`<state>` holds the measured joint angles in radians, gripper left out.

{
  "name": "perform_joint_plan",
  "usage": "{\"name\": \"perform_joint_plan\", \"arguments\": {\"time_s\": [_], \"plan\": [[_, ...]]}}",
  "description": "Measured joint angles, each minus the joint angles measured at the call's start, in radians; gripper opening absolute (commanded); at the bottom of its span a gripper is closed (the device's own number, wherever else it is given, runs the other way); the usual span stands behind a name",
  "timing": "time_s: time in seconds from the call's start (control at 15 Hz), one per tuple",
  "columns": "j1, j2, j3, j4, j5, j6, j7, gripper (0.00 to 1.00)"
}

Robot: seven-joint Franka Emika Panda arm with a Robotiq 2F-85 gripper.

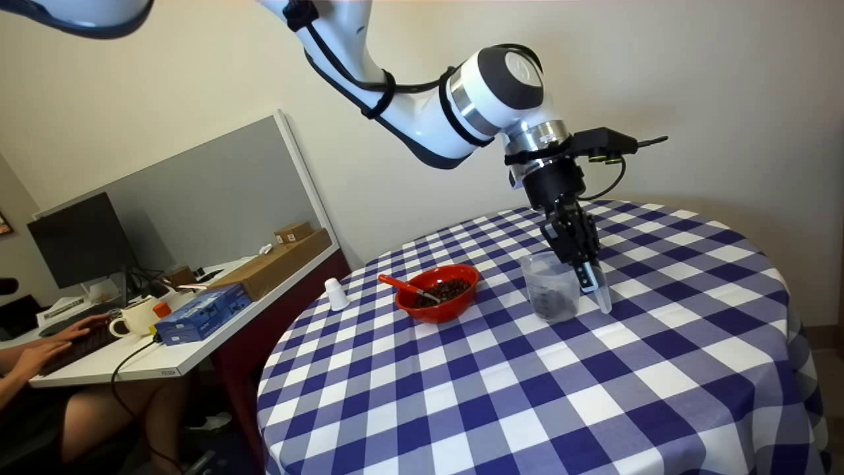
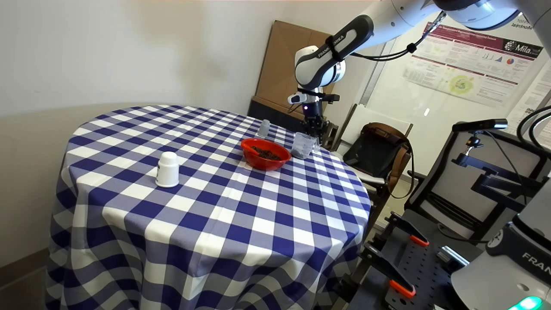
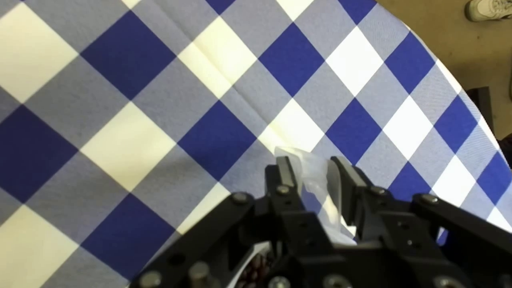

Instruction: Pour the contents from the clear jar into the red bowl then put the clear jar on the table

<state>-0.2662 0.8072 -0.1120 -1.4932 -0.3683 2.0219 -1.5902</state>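
In an exterior view, the bowl (image 1: 432, 315) sits on the table (image 1: 527, 386), a container (image 1: 336, 295) to its left, the jar (image 1: 548, 285) right.

Gripper (image 3: 313, 170): matt, with metal screw heads (image 3: 240, 197). At its fingertips (image 3: 273, 178), clear jar (image 1: 544, 282): smooth, translucent, plastic-looking. Farther from gripper, red bowl (image 1: 450, 313): smooth, glossy. Beneath gripper, table (image 1: 501, 389): cloth-covered, matt, faintly creased.
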Motion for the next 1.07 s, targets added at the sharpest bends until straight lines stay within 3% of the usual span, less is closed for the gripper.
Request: {"name": "perform_joint_plan", "arguments": {"time_s": [0.6, 0.87, 1.07], "plan": [[0.048, -0.031, -0.015, -0.050, -0.062, 0.088, 0.082, 0.11], [0.127, -0.083, -0.045, -0.137, -0.197, 0.206, 0.232, 0.11], [0.202, -0.128, -0.077, -0.222, -0.372, 0.295, 0.409, 0.11]]}}
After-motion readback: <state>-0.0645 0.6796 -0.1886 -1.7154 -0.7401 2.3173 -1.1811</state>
